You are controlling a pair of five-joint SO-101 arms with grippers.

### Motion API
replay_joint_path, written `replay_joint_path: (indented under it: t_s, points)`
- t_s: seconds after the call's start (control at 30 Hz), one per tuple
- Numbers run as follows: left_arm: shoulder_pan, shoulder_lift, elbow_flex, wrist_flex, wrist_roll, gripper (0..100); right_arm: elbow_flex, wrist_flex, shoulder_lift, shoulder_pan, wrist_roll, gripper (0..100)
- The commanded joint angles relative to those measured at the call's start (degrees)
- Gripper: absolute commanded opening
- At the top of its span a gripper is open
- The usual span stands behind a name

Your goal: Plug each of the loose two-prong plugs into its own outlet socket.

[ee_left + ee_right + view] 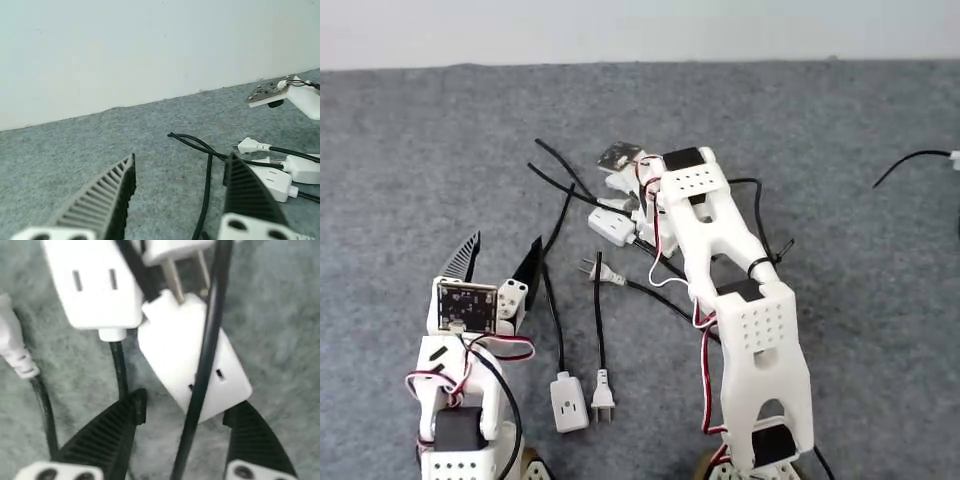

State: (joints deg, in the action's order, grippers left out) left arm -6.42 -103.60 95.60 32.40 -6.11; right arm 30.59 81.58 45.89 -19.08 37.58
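Tool on my right arm (189,405) spread astride an outlet socket (192,360), upper centre, left tool (507,240) spread at lower left; centre plug (592,268) and lower plug (603,385) lie unplugged on the table (850,300).

My high camera is fixed above the arm-base side of the table and looks steeply down the carpet (420,150). My left wrist camera sits low and faces along the carpet toward the wall (150,45). My right wrist camera looks down at very close range on an outlet socket (170,350). The other two views show that same patch from farther off.
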Motion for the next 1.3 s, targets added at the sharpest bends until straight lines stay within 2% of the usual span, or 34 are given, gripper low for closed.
replay_joint_path:
  t_s: [0.0,0.33,0.47,0.57,0.77,1.13,1.27]
  points:
    - [0.4,-1.1,-0.8,-1.8,-1.2,28,3.1,-2.3,-2.1,1.5,3.4,24.1]
    - [0.4,-1.1,-0.8,-1.9,-1.3,28,3.1,-5.1,-3.3,2.4,3.3,23.3]
    - [0.4,-1.1,-0.8,-1.9,-1.3,28,2.9,-5.8,-3.3,1.5,-0.1,23.3]
    - [0.4,-1.1,-0.8,-1.9,-1.3,28,2.7,-7.3,-3.2,1.3,-2.2,19.1]
    - [0.4,-1.1,-0.8,-1.9,-1.3,28,1.7,-12.8,-1.3,0.4,-7.4,2.8]
    - [0.4,-1.1,-0.7,-1.9,-1.3,28,2.1,-13.0,2.9,0.3,-7.8,0.9]
    - [0.4,-1.1,-0.6,-2.2,-1.3,28,3.9,-11.6,2.8,2.5,-9.8,0.9]
